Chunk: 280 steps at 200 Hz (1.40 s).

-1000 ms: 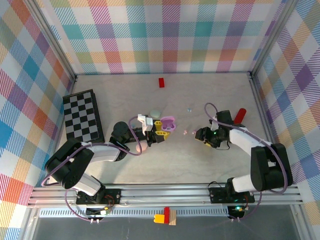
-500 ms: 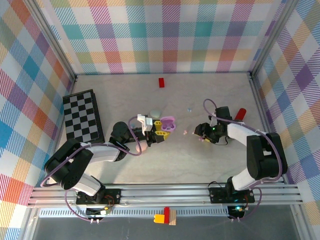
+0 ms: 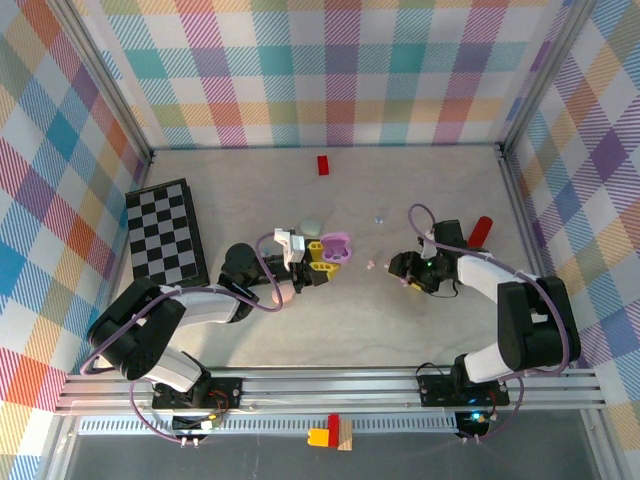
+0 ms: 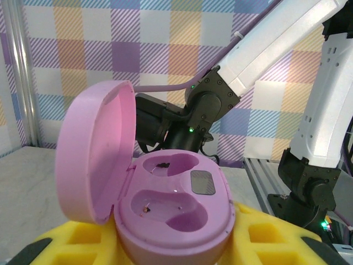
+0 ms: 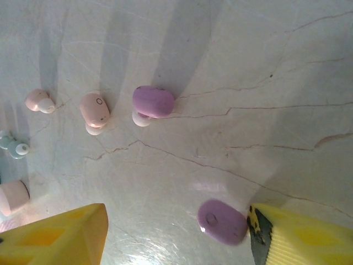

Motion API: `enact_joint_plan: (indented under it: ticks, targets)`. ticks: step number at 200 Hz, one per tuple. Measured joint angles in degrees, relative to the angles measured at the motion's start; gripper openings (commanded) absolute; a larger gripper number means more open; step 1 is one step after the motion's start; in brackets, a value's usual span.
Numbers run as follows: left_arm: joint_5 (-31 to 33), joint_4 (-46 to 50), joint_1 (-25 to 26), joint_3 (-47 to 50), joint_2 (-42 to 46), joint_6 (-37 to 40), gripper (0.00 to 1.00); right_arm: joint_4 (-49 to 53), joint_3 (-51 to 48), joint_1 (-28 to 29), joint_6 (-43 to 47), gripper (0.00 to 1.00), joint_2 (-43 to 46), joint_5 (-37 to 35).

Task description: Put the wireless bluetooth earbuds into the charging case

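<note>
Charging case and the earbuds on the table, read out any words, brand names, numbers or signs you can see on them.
No readable words, brands or numbers.
charging case: a small grey patch between the sockets, nothing legible on it.
pink earbud and lower lilac earbud: each has a tiny ring mark, too small to tell whether it is a letter.

Bare table (image 3: 380,330) lies open near both arm bases; chessboard (image 3: 165,232) fills the left side; red block (image 3: 323,165) near the back wall; red cylinder (image 3: 481,230) just behind the right arm (image 3: 500,285); open lilac case (image 3: 336,246) and loose earbuds (image 5: 153,101) crowd the middle
</note>
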<state>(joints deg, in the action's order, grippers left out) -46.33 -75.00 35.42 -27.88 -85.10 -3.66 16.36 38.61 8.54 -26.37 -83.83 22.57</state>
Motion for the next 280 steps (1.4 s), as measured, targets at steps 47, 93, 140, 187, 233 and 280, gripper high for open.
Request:
enact_joint_plan:
  ticks: [47, 93, 140, 187, 233, 280]
  targets:
    - [-0.15, 0.0, 0.0, 0.0, 0.0, 0.0, 0.35, 0.83, 1.31, 0.0, 1.97, 0.7, -1.49, -1.53]
    - [-0.2, 0.0, 0.0, 0.0, 0.0, -0.02, 0.35, 1.29, 2.36, 0.0, 3.39, 0.71, -2.34, -2.99]
    - [-0.35, 0.0, 0.0, 0.0, 0.0, -0.02, 0.35, 2.49, 4.35, 0.0, 5.7, 0.69, -2.75, -4.68]
    - [-0.39, -0.02, 0.0, 0.0, 0.0, 0.0, 0.35, 3.15, 8.66, -0.02, 8.52, 0.65, -5.55, -4.26]
    - [-0.42, -0.02, 0.0, 0.0, 0.0, 0.0, 0.35, 3.41, 9.07, -0.35, 9.07, 0.55, -9.44, -2.99]
    - [-0.74, -0.02, 0.0, 0.0, 0.0, 0.0, 0.35, 3.13, 8.15, -0.46, 7.74, 0.48, -9.44, -1.88]
